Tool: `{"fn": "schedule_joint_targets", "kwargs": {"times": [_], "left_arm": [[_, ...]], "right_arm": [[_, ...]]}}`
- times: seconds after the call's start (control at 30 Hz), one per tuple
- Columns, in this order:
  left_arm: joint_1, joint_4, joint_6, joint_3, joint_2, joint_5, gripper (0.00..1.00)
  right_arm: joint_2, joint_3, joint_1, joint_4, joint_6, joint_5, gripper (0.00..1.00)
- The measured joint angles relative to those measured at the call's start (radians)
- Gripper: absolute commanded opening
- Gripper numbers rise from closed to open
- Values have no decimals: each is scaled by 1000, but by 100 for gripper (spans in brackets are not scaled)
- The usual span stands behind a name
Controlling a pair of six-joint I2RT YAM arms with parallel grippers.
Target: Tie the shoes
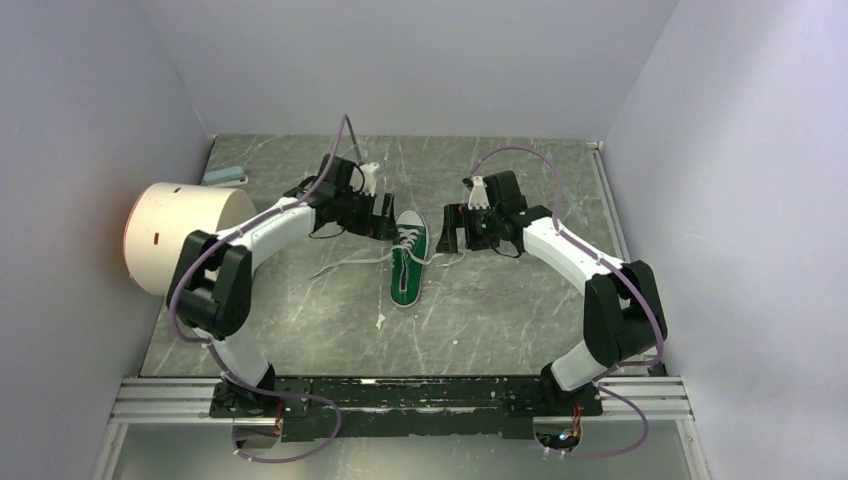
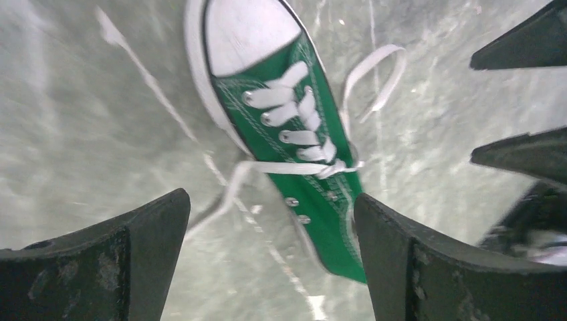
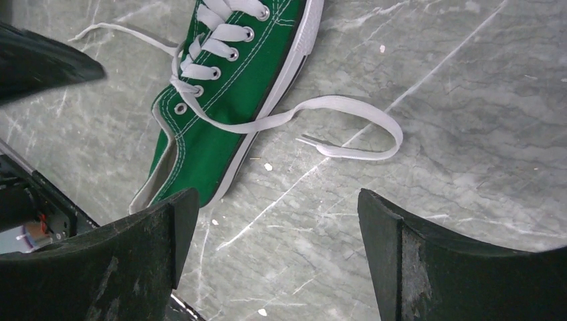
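A small green sneaker (image 1: 405,265) with a white toe cap and white sole edge lies on the grey marbled table, toe pointing away from the arm bases. Its white laces are untied. One end trails left (image 1: 345,264), the other right (image 1: 447,261). My left gripper (image 1: 383,215) is open and empty just left of the toe. My right gripper (image 1: 450,228) is open and empty just right of it. In the left wrist view the sneaker (image 2: 294,134) lies beyond the open gripper (image 2: 271,207). In the right wrist view the sneaker (image 3: 220,120) and a looped lace (image 3: 348,107) lie beyond the open gripper (image 3: 277,200).
A large white cylinder (image 1: 185,235) with a reddish end lies at the table's left edge. A small pale blue object (image 1: 225,177) sits at the back left. Grey walls close in the table on three sides. Small white specks (image 1: 381,320) lie near the sneaker's heel.
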Motion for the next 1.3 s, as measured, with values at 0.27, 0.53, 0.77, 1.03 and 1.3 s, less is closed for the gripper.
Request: {"fn": "schedule_joint_targets", "kwargs": {"times": [0.27, 0.53, 0.77, 1.03, 1.3], "left_arm": [[4, 36, 543, -52, -42, -24, 80], [-22, 63, 746, -69, 80, -19, 67], [-77, 80, 773, -90, 100, -64, 57], [-82, 114, 747, -125, 87, -127, 26], [-84, 104, 709, -92, 109, -128, 5]], "right_arm": [[1, 18, 0, -50, -4, 23, 91], [3, 80, 0, -79, -15, 49, 91], [40, 80, 0, -75, -14, 72, 88], [152, 114, 0, -84, -9, 131, 84], [239, 176, 0, -117, 1, 197, 69]]}}
